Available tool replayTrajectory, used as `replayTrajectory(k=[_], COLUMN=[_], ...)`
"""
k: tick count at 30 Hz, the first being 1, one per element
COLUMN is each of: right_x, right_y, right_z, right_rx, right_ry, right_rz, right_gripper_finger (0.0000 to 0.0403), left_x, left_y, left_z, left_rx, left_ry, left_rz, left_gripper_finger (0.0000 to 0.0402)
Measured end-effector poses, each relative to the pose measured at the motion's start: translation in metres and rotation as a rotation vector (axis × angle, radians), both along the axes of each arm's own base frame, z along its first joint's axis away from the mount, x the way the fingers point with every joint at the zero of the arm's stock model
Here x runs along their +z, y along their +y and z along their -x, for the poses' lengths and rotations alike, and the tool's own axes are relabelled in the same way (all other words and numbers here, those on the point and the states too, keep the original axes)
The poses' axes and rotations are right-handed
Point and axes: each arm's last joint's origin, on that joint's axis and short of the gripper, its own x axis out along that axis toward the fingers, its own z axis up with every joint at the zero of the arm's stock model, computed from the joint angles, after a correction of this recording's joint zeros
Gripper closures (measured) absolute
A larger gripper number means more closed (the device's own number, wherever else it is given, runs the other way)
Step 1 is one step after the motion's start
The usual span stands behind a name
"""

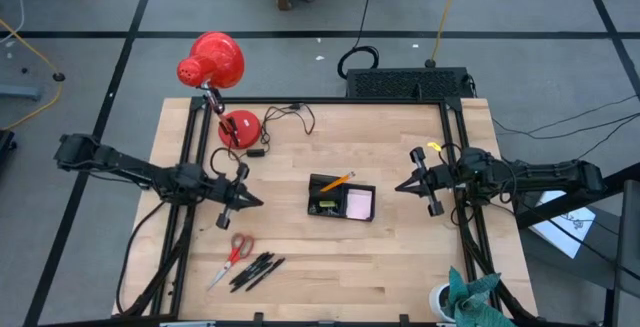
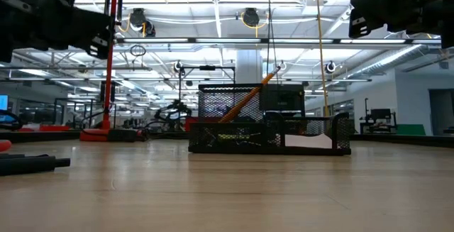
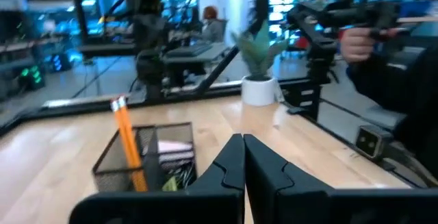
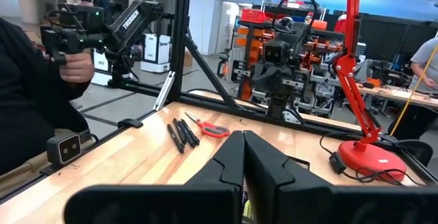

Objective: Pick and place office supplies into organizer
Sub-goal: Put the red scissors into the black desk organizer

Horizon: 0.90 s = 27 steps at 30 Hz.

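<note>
**Hovering between picks: scissors and pens still out on the tabletop**

Going left to right in the high view. The red desk lamp (image 1: pixel 212 62) stands at the far-left corner of the tabletop (image 1: pixel 400 257), not part of the job. The left gripper (image 1: pixel 243 200) hangs above the wood, left of centre, jaws closed and empty; its wrist view shows the two fingers pressed together. Near the front edge, on the left arm's side, lie the red-handled scissors (image 1: pixel 233 257) and, just beside them, the black pens (image 1: pixel 258 270).

At centre sits the organizer (image 1: pixel 342 198). An orange pencil (image 1: pixel 337 181) leans in it, a pink sticky-note pad (image 1: pixel 359 204) fills the right compartment, and there is something small and yellowish in the left one. The right gripper (image 1: pixel 412 183) is right of the organizer, also closed on nothing, waiting.

Judgement: task partly done; the next pick is the scissors or a pen. The left arm is nearer. It needs to open, swing back toward the front edge, come down over one item, and line the jaws across it.

View differences: the low view shows the pencil sticking up well above the mesh wall, so approach from above needs care. The right wrist view shows scissors and pens well apart from the lamp base, plus a person's hand on a leader arm beyond the table.
</note>
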Motion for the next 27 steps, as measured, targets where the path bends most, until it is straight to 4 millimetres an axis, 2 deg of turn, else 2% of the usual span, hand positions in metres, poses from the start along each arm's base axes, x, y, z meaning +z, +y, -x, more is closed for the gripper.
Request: replayTrajectory(k=[6, 12, 21, 24, 27], right_x=[0.000, 0.000, -0.001, 0.000, 0.000], right_y=[0.000, 0.000, 0.000, -0.002, -0.004], right_z=[0.000, 0.000, 0.000, -0.001, -0.001], right_rx=[-0.001, -0.001, -0.011, -0.079, -0.133], right_ry=[-0.002, -0.001, 0.004, 0.003, 0.003], right_rz=[0.005, 0.006, 0.005, 0.002, -0.002], right_gripper_finger=[0.0403, 0.0403, 0.0403, 0.0403, 0.0403], left_x=[-0.002, -0.011, -0.012, -0.003, 0.020], left_y=[0.000, 0.000, 0.000, -0.007, -0.016], left_z=[0.000, 0.000, -0.002, -0.008, -0.013], left_rx=[0.025, 0.039, 0.057, 0.117, 0.177], left_ry=[0.052, 0.144, 0.213, 0.325, 0.439], left_rz=[0.107, 0.095, 0.135, 0.080, 0.030], left_gripper_finger=[0.0381, 0.0377, 0.0376, 0.0376, 0.0376])
